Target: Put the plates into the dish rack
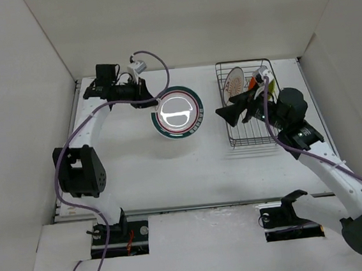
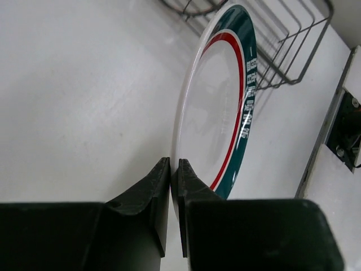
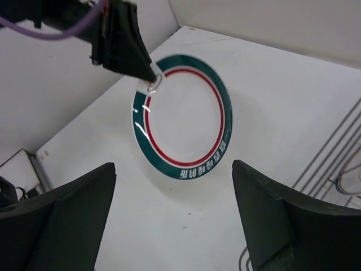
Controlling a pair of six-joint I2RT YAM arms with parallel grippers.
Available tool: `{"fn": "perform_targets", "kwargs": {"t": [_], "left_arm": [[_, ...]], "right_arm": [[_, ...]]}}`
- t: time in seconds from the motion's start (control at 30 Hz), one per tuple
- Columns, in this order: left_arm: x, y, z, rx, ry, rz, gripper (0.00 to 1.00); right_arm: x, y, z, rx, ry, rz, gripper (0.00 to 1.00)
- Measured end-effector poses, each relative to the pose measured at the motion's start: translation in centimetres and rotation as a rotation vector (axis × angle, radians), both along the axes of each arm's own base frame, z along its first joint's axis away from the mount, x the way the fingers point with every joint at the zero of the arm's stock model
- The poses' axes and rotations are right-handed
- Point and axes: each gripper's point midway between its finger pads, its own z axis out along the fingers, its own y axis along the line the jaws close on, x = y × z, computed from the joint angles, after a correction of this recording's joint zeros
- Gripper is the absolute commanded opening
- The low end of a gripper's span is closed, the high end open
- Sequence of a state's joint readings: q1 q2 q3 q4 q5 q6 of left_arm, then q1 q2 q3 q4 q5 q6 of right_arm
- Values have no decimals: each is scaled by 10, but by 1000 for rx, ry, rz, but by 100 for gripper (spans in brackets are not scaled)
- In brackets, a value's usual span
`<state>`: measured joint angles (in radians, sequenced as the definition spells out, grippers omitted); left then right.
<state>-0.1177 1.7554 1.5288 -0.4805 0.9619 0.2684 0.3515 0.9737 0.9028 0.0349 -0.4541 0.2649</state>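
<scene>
The larger white plate with teal-and-red rim rings (image 1: 178, 112) is held off the table, tilted, left of the dish rack (image 1: 253, 136). My left gripper (image 1: 154, 102) is shut on its left rim; the left wrist view shows the fingers (image 2: 161, 186) pinching the plate (image 2: 217, 107) edge-on. My right gripper (image 1: 225, 113) is open and empty at the rack's left side, facing the plate (image 3: 183, 118). The sunburst plate (image 1: 232, 81) stands in the rack's far end, with slivers of orange and lime green plates next to it, mostly hidden by my right arm.
White walls enclose the table on the left, back and right. The rack's wire side shows in the left wrist view (image 2: 282, 51) beyond the plate and at the right edge of the right wrist view (image 3: 333, 158).
</scene>
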Motion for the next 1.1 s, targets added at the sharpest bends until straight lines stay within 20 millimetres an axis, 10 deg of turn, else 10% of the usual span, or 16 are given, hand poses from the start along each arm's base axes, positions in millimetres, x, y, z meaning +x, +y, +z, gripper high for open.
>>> {"fn": "perform_targets", "kwargs": {"t": [0.23, 0.73, 1.1], "left_arm": [[-20, -8, 76, -79, -160, -57, 0], [-42, -16, 98, -140, -149, -101, 0], [-48, -21, 115, -202, -167, -124, 0]], "right_arm": [[9, 35, -26, -30, 14, 90, 84], [34, 64, -65, -58, 52, 126, 83], [34, 93, -64, 32, 60, 247, 54]]}}
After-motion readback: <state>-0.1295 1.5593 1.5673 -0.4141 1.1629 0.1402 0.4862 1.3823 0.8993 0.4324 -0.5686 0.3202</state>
